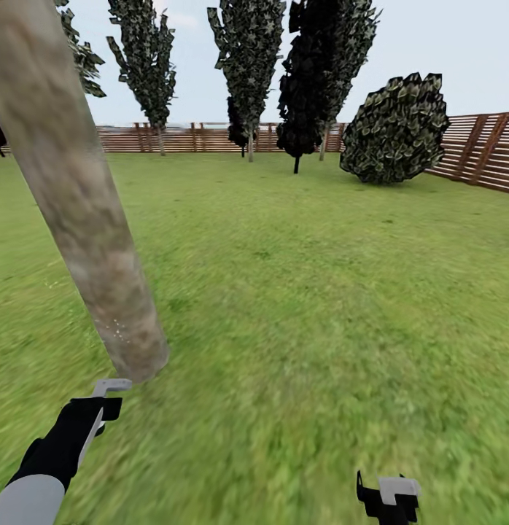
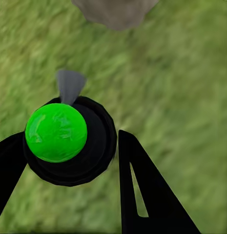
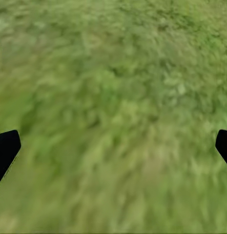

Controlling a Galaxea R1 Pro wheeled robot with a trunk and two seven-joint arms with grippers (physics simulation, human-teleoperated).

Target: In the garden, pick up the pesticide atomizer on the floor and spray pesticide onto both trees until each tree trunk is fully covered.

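Note:
A thick, mottled grey-brown tree trunk (image 1: 79,211) leans across the left of the head view, and its base (image 2: 115,12) meets the grass just ahead of my left gripper (image 1: 101,408). That gripper (image 2: 69,141) is shut on the pesticide atomizer (image 2: 57,132), a black body with a bright green cap. The atomizer's grey nozzle (image 2: 70,85) points at the trunk's foot. A few tiny white specks of pesticide (image 1: 119,332) show low on the trunk. My right gripper (image 1: 389,499) hangs open over bare grass, its black fingertips (image 3: 6,148) spread wide apart.
Green lawn (image 1: 320,292) stretches ahead to a brown slatted fence (image 1: 488,149). Along the far fence stand several slim trees (image 1: 247,65), a black-leaved thin tree (image 1: 305,80) and a round dark bush (image 1: 397,127).

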